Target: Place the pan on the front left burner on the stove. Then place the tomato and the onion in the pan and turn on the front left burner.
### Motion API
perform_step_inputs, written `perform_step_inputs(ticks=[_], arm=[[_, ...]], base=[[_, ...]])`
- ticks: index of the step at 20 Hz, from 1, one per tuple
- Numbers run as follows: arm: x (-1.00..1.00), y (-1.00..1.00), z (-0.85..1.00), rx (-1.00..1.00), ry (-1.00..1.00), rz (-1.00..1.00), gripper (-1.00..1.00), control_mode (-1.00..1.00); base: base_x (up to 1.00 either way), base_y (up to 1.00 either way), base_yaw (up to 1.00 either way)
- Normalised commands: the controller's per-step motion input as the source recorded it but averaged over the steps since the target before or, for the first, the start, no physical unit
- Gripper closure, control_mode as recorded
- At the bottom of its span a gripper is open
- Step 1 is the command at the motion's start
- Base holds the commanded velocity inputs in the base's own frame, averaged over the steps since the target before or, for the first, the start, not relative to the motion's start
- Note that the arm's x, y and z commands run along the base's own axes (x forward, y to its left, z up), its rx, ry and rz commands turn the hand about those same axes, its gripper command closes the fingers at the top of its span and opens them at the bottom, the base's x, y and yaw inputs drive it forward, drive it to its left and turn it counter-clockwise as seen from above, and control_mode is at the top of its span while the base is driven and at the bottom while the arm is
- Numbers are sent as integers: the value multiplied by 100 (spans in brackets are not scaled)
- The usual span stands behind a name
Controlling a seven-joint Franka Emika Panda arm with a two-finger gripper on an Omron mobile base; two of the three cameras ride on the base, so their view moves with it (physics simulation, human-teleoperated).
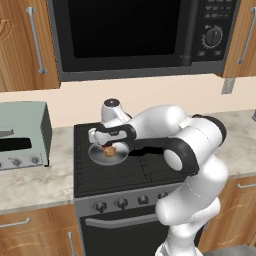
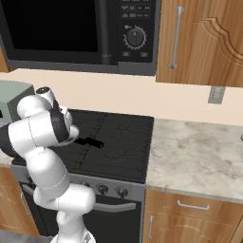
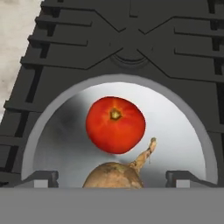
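In a kitchen with wooden cabinets and a black microwave (image 1: 145,32) above, the black stove (image 1: 120,172) is sitting between stretches of marble bench (image 1: 35,182). The pan (image 3: 175,127) is resting on the front left burner (image 3: 127,48), holding the tomato (image 3: 115,124) and, touching it, the onion (image 3: 114,176). The end effector (image 3: 112,178) is hanging just above the onion, its fingers (image 3: 43,178) standing wide apart, gripping nothing.

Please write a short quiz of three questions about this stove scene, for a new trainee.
1. True or false: the tomato lies inside the pan.
2. What lies next to the tomato in the pan: A) the onion, B) a lemon, C) a spoon?
3. Fill in: the gripper jaws stand ____ above the pan.

Key: 1 true; 2 A; 3 open.
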Motion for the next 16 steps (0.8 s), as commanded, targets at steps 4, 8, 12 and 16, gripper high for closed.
perform_step_inputs(ticks=[4,8,12,16], arm=[[-26,8,0,0,0,0,-100,-100],[-53,12,4,0,-3,0,-100,-100],[-50,22,28,-1,-8,0,-100,-100],[-44,23,48,-1,-12,0,-100,-100]], base=[[0,0,0],[0,0,0],[0,0,0],[0,0,0]])
